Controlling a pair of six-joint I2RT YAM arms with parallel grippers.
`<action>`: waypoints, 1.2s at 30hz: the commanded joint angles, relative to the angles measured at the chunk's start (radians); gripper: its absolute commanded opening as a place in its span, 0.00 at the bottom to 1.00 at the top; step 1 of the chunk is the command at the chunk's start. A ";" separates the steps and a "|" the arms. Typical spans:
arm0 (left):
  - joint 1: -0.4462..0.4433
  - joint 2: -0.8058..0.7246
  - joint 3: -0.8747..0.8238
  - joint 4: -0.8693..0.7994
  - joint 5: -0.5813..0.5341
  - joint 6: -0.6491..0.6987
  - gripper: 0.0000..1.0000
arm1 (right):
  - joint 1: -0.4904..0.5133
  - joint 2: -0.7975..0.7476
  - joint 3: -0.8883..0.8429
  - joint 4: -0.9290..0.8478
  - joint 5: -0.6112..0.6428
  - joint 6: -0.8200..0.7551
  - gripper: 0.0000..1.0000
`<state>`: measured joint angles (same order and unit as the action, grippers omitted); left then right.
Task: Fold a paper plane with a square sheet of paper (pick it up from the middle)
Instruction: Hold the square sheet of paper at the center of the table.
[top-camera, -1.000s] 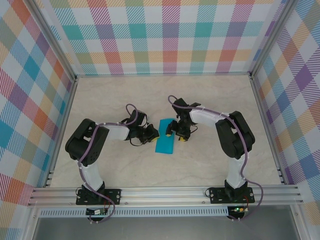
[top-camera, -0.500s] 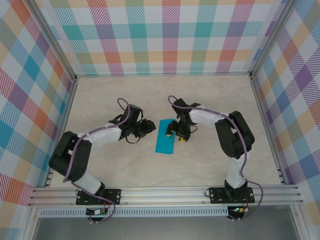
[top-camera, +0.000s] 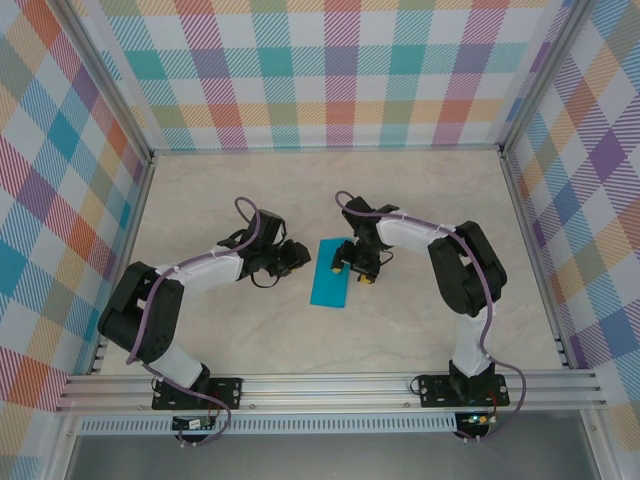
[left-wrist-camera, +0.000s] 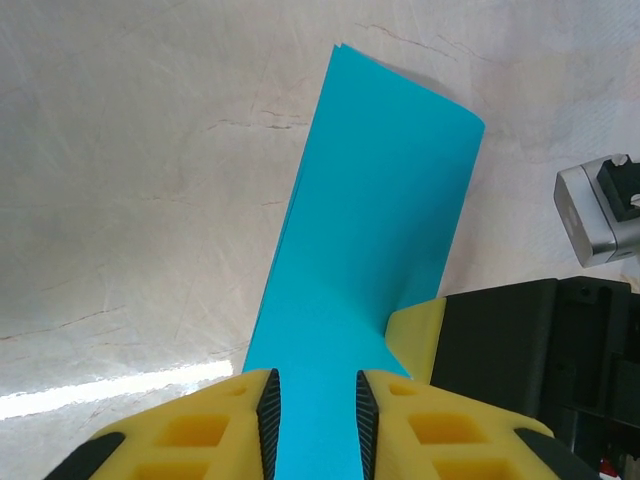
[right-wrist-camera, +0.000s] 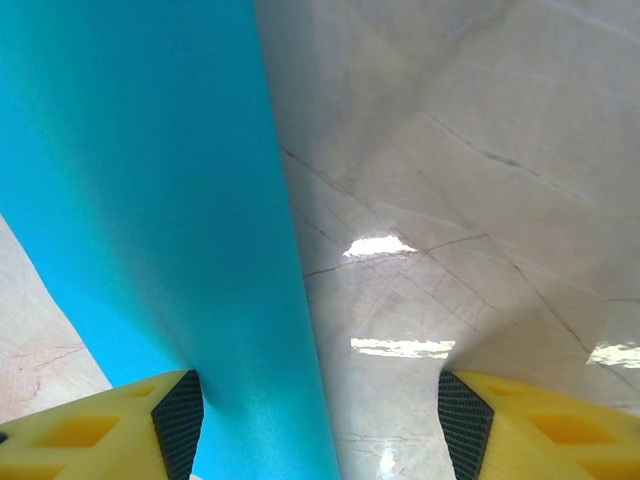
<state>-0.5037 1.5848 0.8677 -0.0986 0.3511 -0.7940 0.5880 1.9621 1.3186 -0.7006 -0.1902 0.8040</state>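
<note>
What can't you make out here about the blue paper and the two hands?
- Top view: whether the right hand presses the paper; too small, and the hand covers that edge.
- Left wrist view: the paper's near end, behind the left hand and the bottom edge.
- Right wrist view: the paper's full outline, cut off by top and left edges.

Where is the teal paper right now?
The folded teal paper lies near the middle of the table in the top view, between the left gripper and the right gripper.
</note>
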 joint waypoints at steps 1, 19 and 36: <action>-0.015 0.023 0.007 0.019 0.029 0.001 0.26 | -0.002 0.048 0.000 -0.075 0.035 0.009 0.67; -0.048 0.193 0.113 0.067 0.132 -0.011 0.00 | -0.002 0.067 -0.003 -0.094 0.057 0.015 0.68; -0.058 0.297 0.122 0.094 0.127 -0.004 0.00 | -0.002 0.071 -0.012 -0.092 0.053 0.011 0.69</action>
<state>-0.5484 1.8660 0.9737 -0.0162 0.4679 -0.8032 0.5884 1.9739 1.3319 -0.7162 -0.1871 0.8043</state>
